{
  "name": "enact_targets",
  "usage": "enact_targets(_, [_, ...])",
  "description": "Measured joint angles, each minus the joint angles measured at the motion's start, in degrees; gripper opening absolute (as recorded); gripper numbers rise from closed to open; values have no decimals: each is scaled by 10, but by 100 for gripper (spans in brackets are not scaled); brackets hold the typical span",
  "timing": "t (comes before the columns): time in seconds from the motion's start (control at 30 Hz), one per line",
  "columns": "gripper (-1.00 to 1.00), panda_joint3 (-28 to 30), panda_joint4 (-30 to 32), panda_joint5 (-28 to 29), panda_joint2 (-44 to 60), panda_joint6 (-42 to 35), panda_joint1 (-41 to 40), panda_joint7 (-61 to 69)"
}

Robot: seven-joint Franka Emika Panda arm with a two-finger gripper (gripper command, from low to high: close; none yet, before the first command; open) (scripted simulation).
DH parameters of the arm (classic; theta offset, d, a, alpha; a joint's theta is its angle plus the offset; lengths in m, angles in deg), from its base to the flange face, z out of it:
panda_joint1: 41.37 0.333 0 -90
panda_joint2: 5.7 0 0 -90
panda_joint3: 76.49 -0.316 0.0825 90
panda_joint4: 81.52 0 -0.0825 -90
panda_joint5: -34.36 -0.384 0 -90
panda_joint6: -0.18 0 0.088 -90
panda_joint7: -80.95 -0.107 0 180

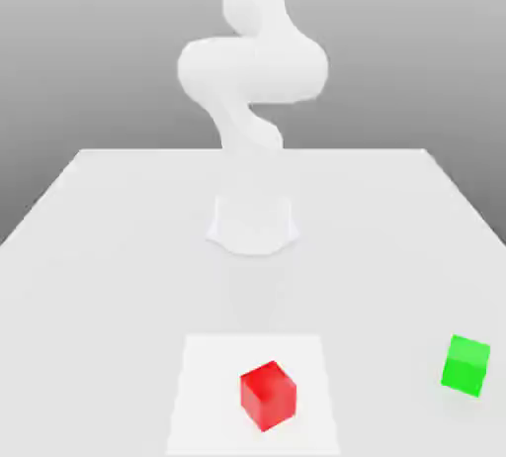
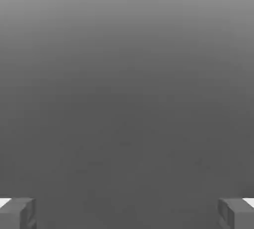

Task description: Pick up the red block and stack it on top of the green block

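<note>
White worktop under a white arm, claw spread wide, gripping nothing.
In the exterior view, pale square at six o'clock from the arm's base, carrying the red block; well apart, at three o'clock from it, the green block.

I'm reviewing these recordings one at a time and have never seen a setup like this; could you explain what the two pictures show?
The machine is a single white robot arm, drawn by a simulator. Its base stands on a pale table.

The exterior view comes from a camera off the arm, looking at the whole scene. On the table lie two small cubes: a red block, resting on a white square patch, and a green block, off that patch toward the exterior view's right. They stand apart, not stacked.

The hand view comes from a camera on the arm's hand. The two jaws stand wide apart there, with nothing between them, so nothing is held.
</note>
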Motion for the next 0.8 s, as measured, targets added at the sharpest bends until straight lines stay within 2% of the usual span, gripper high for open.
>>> enact_targets(0.4, [0, 51, 84, -34, 254, 117, 67, 172])
enact_targets(0.8, [0, 50, 153, -25, 499, 244, 77, 296])
